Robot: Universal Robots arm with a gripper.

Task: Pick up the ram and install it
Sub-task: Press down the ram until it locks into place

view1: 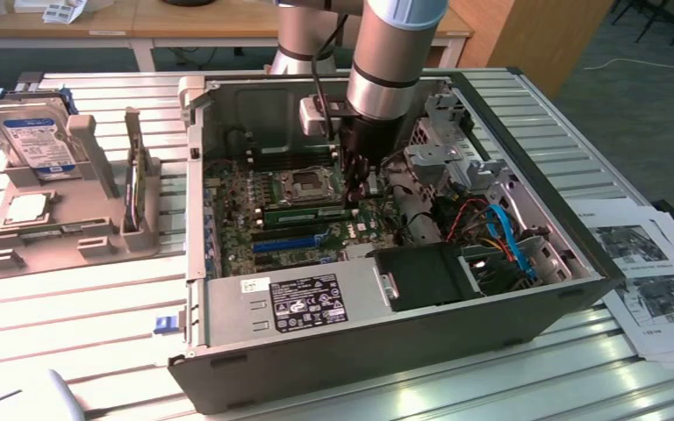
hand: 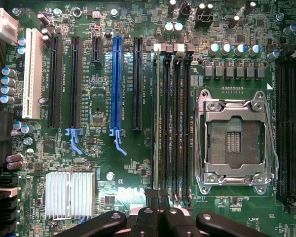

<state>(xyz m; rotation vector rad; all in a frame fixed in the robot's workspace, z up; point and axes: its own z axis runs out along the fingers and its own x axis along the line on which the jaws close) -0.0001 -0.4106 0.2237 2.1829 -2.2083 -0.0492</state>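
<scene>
**A:** Exterior view first. What are you seeing of the table (view1: 80, 307) and the room?

**B:** You're looking at a pale metal table made of long slats, catching a lot of glare. The open case (view1: 431, 342) is lying on it on its side, board facing up. On the exterior view's left a grey rack (view1: 68, 237) is standing on the slats, holding a drive (view1: 39, 136) upright. On that view's right, papers (view1: 653, 281) are hanging over the table edge. Behind, wooden desks (view1: 80, 22) are standing on grey-blue carpet (view1: 618, 88).

**A:** And the arm?

**B:** It's reaching straight down into the case, with the gripper (view1: 354, 189) low over the board.

**A:** What are you getting from the wrist view?

**B:** The gripper (hand: 158, 197) is showing its fingers pressed together, with nothing visibly clamped between them.

**A:** Where is the ram (view1: 308, 211)?

**B:** The ram (hand: 156, 123) is lying edge-on along the slot nearest the black and blue card slots, beside the socket (hand: 235, 140). One end is sitting right at the fingertips. Whether they're touching it, you can't tell.
</scene>
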